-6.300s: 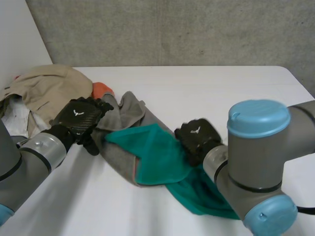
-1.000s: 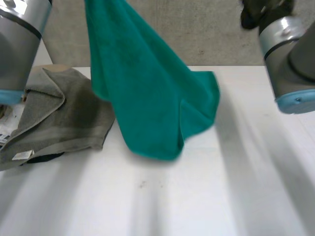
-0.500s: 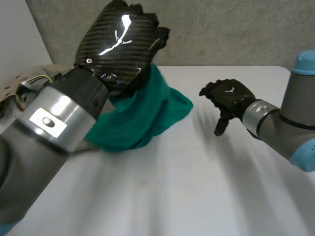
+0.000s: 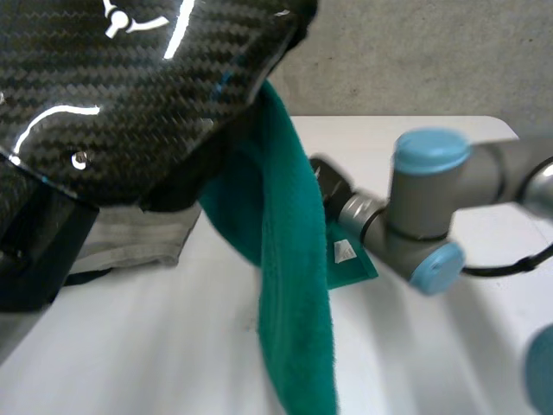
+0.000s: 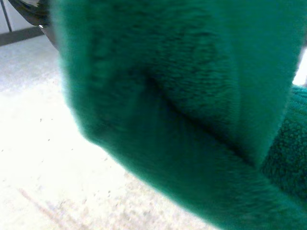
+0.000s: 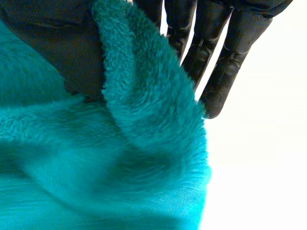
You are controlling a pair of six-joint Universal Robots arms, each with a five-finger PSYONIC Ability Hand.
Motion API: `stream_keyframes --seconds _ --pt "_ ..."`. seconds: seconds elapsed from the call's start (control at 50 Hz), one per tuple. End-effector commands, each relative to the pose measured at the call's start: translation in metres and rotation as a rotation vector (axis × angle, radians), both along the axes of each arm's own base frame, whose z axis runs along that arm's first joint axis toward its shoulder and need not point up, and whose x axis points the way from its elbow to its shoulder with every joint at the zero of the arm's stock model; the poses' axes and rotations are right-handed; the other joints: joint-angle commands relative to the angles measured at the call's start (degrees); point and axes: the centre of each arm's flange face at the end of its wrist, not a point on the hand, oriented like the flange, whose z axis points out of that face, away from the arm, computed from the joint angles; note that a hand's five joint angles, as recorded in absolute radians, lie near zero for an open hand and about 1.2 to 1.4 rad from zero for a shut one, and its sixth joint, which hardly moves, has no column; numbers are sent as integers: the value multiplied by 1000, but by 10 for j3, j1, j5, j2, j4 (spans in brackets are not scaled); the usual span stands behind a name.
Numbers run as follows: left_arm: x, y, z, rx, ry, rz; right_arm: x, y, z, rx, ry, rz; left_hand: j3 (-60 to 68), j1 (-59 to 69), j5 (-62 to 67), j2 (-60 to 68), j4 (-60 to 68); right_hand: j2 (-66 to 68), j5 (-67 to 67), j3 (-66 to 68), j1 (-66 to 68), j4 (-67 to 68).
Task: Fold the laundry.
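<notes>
I see the green towel [image 4: 289, 259] hanging from under my left hand [image 4: 130, 95], grip unclear; my right hand [image 6: 225, 62] pinches a towel edge

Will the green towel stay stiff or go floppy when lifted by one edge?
Probably floppy: the towel hangs in a limp strip below the left hand. Its fluffy pile should grip well rather than slip.

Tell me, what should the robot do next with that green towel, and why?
Probably slide the right hand along the low edge of the towel, away from the left hand. The towel hangs in a narrow bunched strip under the raised left hand, its tagged end on the table at the right hand; it needs spreading before folding.
</notes>
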Motion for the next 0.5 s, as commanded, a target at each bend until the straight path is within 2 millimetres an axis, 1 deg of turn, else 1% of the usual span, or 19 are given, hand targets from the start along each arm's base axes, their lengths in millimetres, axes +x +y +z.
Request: stream_keyframes --seconds 0.02,0.06,0.08,0.14,0.16,0.22,0.24,0.3,0.32,0.36,0.38,0.44,0.46,0.5 --pt "12 -48 -7 27 -16 157 -71 -25 104 -200 -89 -227 117 146 148 115 112 128 143 124 239 123" --pt "15 -61 -12 43 -25 195 -83 -21 114 -212 -90 -246 117 146 148 115 112 128 143 124 239 123" --pt "17 -75 -20 73 -40 225 -92 -16 118 -205 -80 -260 117 146 148 115 112 128 143 124 239 123" --pt "18 -92 -34 120 -67 258 -104 -3 119 -176 -41 -275 117 146 148 115 112 128 143 124 239 123" --pt "17 -100 -42 149 -85 268 -108 10 119 -147 -6 -273 117 146 148 115 112 128 143 124 239 123" --pt "16 -110 -60 212 -123 277 -121 30 127 -112 49 -285 117 146 148 115 112 128 143 124 239 123" --pt "14 -116 -74 263 -156 279 -132 41 131 -82 89 -299 117 146 148 115 112 128 143 124 239 123" --pt "11 -125 -95 349 -209 281 -147 53 129 -13 155 -324 117 146 148 115 112 128 143 124 239 123" --pt "9 -130 -112 419 -252 279 -152 60 122 38 201 -320 117 146 148 115 112 128 143 124 239 123" --pt "6 -137 -130 488 -295 277 -154 67 116 81 239 -307 117 146 148 115 112 128 143 124 239 123" --pt "3 -144 -146 552 -332 278 -154 70 110 103 260 -293 117 146 148 115 112 128 143 124 239 123" --pt "-3 -157 -167 617 -373 279 -152 64 97 121 270 -292 117 146 148 115 112 128 143 124 239 123" --pt "-7 -170 -178 632 -392 285 -150 55 85 132 275 -293 117 146 148 115 112 128 143 124 239 123" --pt "-12 -182 -185 620 -414 288 -147 43 72 130 280 -295 117 146 148 115 112 128 143 124 239 123"
